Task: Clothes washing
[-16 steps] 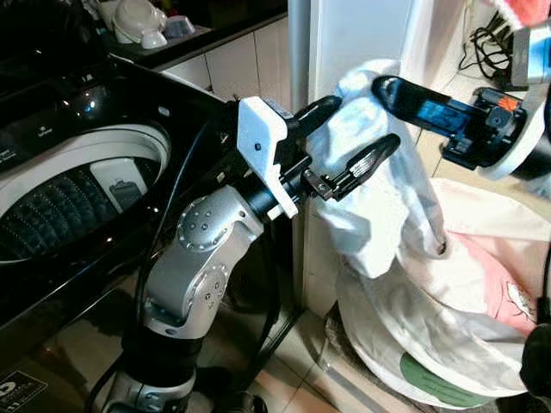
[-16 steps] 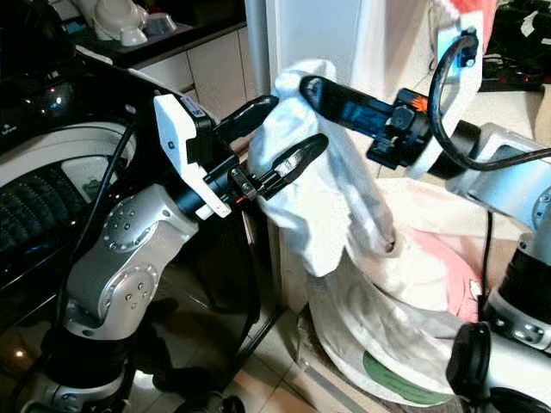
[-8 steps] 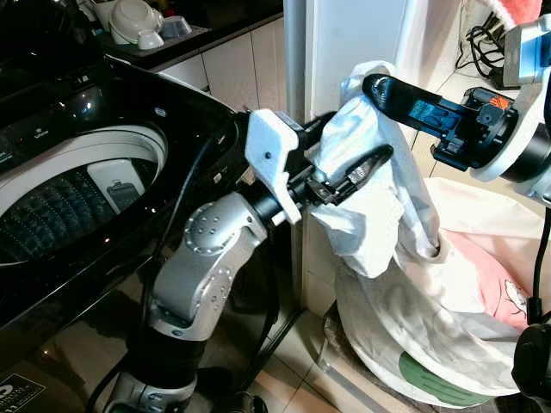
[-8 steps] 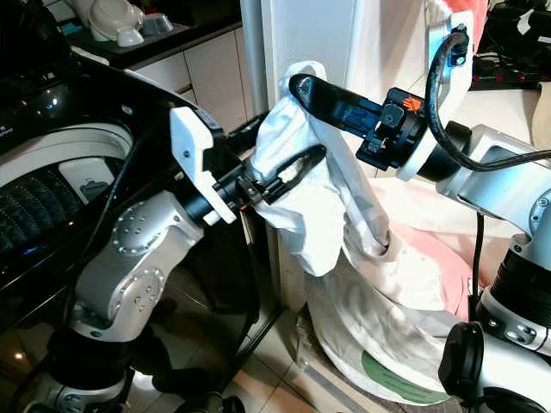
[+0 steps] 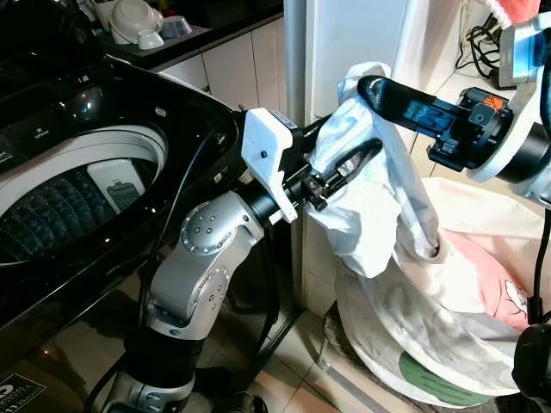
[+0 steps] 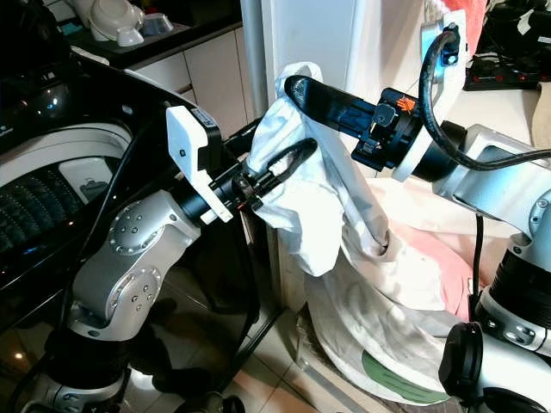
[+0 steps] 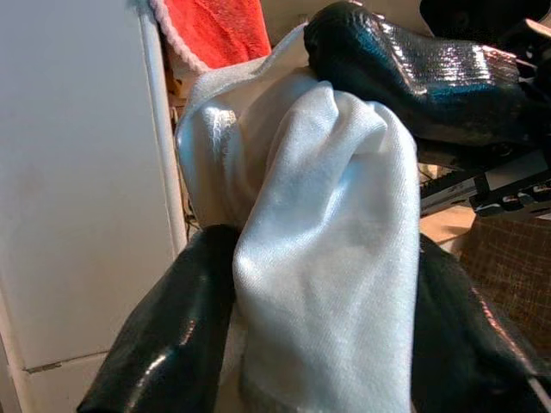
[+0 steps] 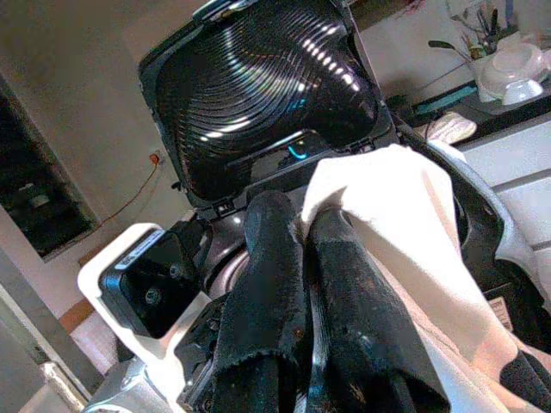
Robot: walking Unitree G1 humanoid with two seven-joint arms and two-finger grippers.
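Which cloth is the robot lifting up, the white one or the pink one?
The white cloth. The right gripper holds it up, while the pink cloth stays low in the pile.

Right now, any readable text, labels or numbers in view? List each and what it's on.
None can be read.
Washing machine: small white marks on its black top panel, too small to read.
Sticker on the machine's front, low down: white logo and print, blurred.
Right gripper: blue-lit panel on its finger, no legible characters.
White garment, held by the right gripper: no print visible.
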